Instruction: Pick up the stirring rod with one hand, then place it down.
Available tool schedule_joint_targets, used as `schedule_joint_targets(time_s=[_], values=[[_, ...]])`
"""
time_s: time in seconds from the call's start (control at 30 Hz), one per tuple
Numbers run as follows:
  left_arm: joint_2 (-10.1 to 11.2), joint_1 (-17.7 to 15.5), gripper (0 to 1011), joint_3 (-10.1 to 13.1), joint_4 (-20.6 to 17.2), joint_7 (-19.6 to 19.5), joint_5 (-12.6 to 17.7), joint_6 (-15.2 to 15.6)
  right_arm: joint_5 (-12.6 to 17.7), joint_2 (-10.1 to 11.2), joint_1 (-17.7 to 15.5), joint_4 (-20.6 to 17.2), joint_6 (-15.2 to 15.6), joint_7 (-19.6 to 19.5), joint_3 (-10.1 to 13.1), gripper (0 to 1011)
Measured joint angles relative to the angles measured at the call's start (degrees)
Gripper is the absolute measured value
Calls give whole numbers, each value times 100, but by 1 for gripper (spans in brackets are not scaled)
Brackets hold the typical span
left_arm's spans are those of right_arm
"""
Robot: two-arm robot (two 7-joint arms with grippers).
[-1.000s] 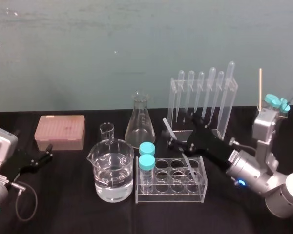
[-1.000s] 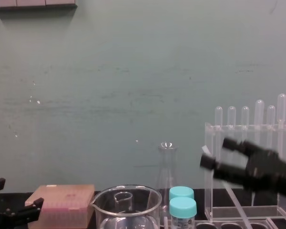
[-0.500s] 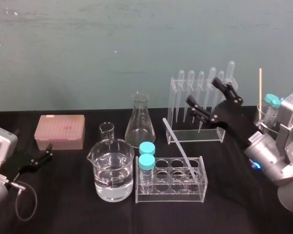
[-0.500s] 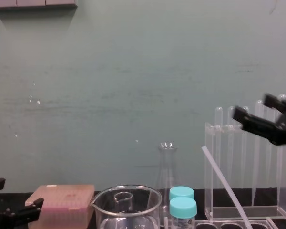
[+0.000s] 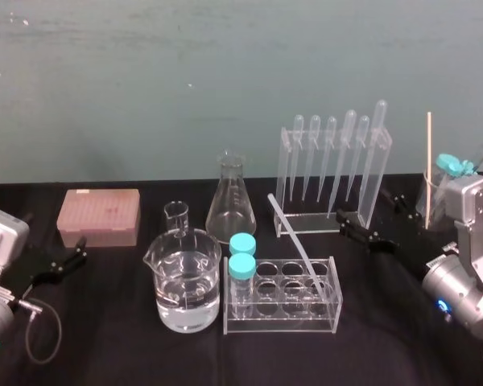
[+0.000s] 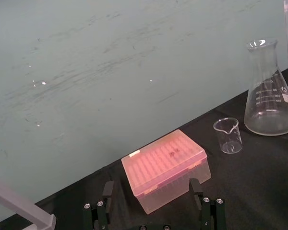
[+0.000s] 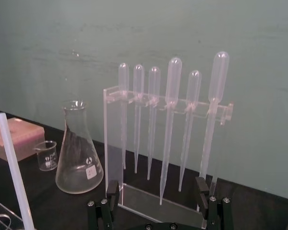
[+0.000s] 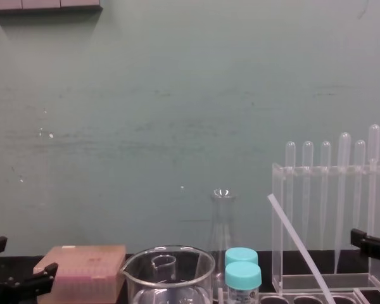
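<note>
stirring rod: I see it leaning in the tube rack
right gripper: jaws apart, empty
left gripper: parked left, jaws apart

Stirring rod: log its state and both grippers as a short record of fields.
rod: stirring rod tilted, lower end in a hole of the clear tube rack, touched by neither gripper
right gripper: open, empty, low near the right end of the pipette rack, apart from the rod
left gripper: open, parked by the pink tip box
task stage: rod looks set down
</note>
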Motion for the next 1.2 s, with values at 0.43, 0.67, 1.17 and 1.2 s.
schedule_joint_targets(time_s=[0.43, 0.67, 1.17, 1.2], values=[[0, 0, 1000, 0, 0, 0, 0, 0, 21, -6, 14, 0, -135, 28, 1, 1003], [0, 0, 1000, 0, 0, 0, 0, 0, 31, -10, 17, 1, -168, 36, 1, 1003], [0, 0, 1000, 0, 0, 0, 0, 0, 46, -12, 25, 1, -197, 44, 1, 1003], [0, 0, 1000, 0, 0, 0, 0, 0, 47, -12, 25, 1, -197, 44, 1, 1003]])
